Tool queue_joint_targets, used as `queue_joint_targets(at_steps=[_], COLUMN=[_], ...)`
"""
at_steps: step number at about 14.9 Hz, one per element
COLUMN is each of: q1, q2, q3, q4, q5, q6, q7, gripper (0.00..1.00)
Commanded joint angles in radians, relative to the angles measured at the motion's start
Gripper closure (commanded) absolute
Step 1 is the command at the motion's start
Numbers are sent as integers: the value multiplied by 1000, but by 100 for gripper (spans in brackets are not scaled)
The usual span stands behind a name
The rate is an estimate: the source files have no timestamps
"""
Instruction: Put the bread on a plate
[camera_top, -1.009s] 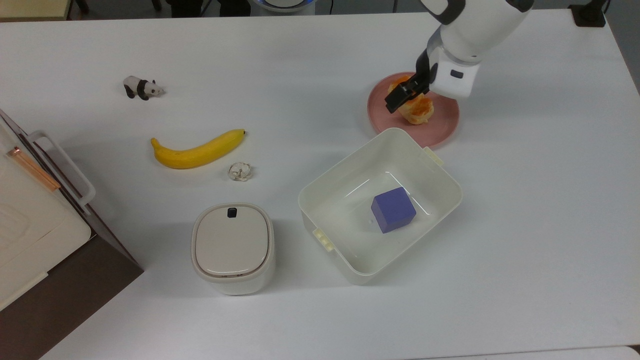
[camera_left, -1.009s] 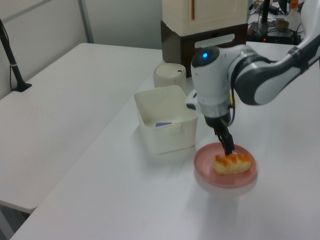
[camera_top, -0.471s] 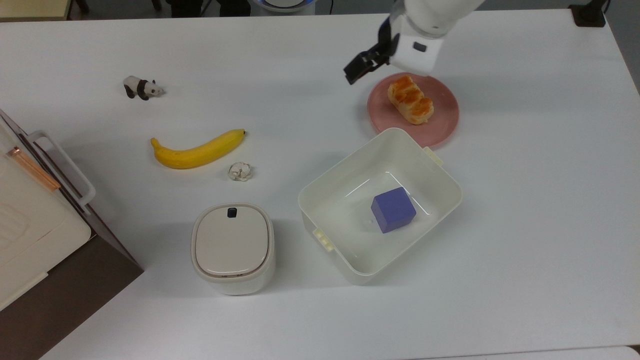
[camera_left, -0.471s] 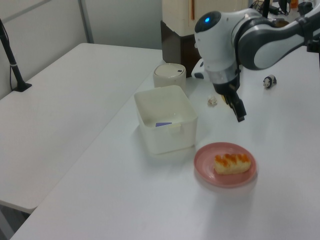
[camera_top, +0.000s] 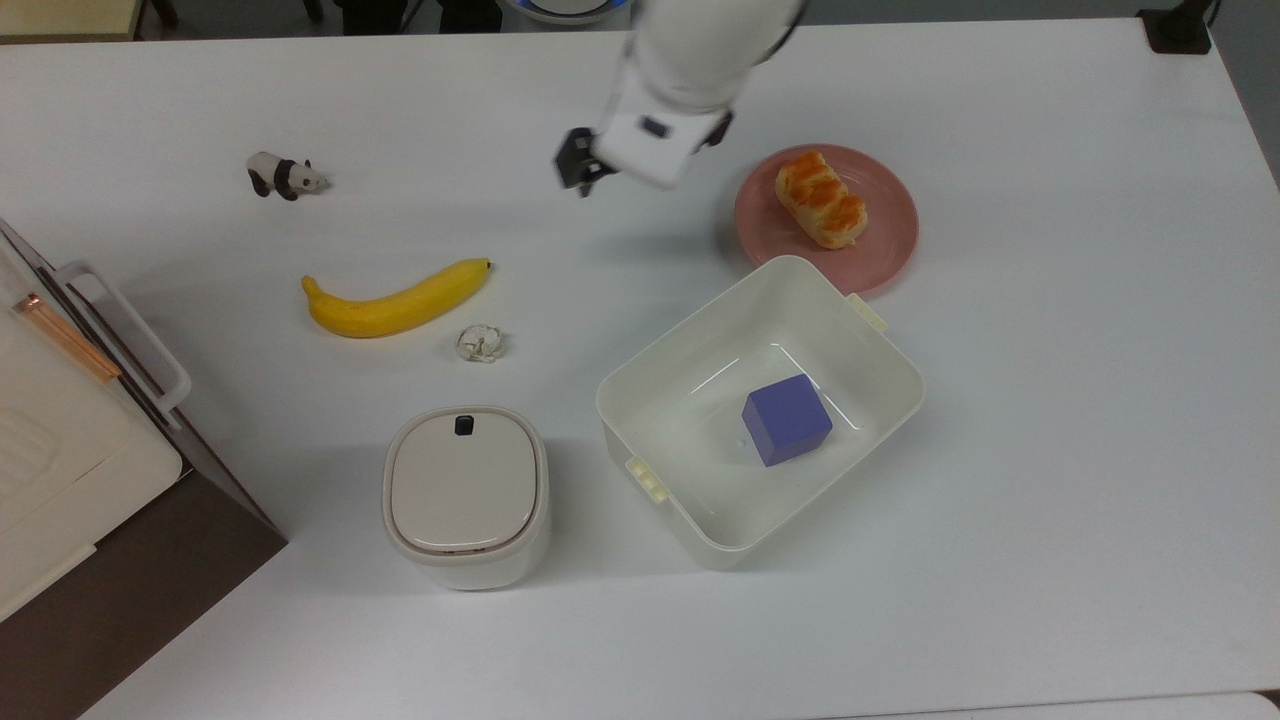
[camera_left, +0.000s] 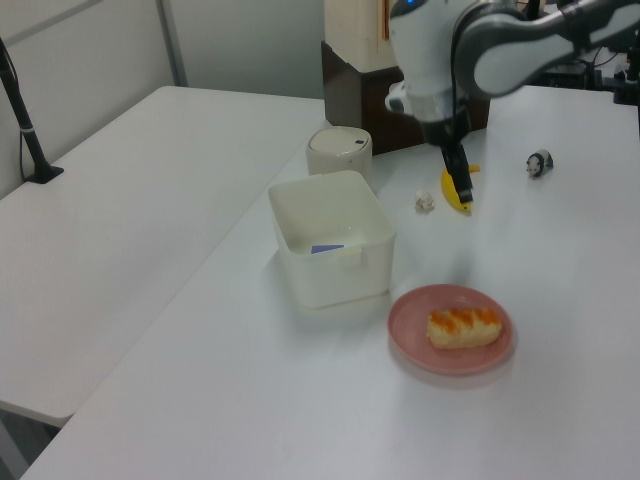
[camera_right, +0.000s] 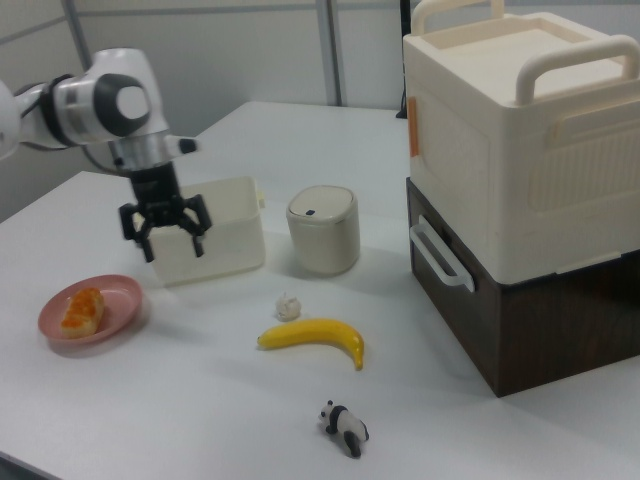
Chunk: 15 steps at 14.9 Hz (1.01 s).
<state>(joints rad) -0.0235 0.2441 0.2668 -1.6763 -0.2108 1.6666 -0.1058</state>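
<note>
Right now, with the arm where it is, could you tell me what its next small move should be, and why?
Probably just a short lift up and clear, then stop. The bread already lies on the pink plate, and the gripper hangs open and empty above the table, apart from the plate. Nothing seems left to grasp or place.

The glazed golden bread (camera_top: 821, 198) lies flat on the round pink plate (camera_top: 893, 238).

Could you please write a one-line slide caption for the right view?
Bread rests on the pink plate while the open gripper hangs above the table, empty.
</note>
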Motion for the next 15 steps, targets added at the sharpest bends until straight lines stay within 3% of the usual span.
queue_joint_targets(at_steps=[1,6,12,15], q1=[-99,-167,-187,-187], q2=[-23,-20,-14,-14], q3=[-6,-12,-43,-64], q4=[94,231,352,365], q5=[118,165,151,153], q6=[15,-42,-37,-44], q7=[24,106,129,126], gripper=[0,0,0,0])
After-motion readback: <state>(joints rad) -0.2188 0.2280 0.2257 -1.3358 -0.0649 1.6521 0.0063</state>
